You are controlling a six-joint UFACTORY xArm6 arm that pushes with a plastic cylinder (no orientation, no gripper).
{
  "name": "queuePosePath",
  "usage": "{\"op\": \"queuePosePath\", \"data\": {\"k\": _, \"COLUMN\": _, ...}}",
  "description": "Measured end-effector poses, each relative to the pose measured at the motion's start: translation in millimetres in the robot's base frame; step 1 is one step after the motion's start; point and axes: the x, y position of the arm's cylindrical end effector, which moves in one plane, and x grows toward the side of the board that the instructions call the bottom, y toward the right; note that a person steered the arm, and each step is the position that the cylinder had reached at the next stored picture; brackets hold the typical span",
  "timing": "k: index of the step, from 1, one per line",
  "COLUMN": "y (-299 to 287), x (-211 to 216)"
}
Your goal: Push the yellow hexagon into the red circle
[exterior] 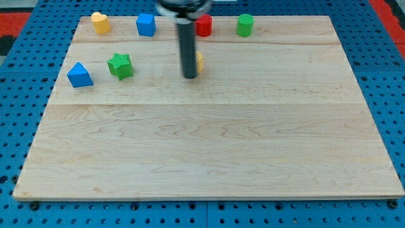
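Note:
The yellow hexagon (199,62) lies near the top middle of the wooden board, mostly hidden behind my rod; only its right edge shows. The red circle (204,26) stands at the board's top edge, straight above the hexagon and apart from it. My tip (190,76) rests on the board at the hexagon's left and bottom side, touching or almost touching it.
A yellow heart-like block (100,22) and a blue cube-like block (146,25) stand along the top edge at the left. A green cylinder (245,25) stands right of the red circle. A green star (119,66) and a blue triangle (80,75) lie at the left.

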Motion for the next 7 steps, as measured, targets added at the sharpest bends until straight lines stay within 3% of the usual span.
{"op": "queuePosePath", "data": {"k": 1, "y": 27, "x": 2}}
{"op": "queuePosePath", "data": {"k": 3, "y": -7, "x": 19}}
{"op": "queuePosePath", "data": {"k": 5, "y": 2, "x": -3}}
{"op": "queuePosePath", "data": {"k": 7, "y": -23, "x": 12}}
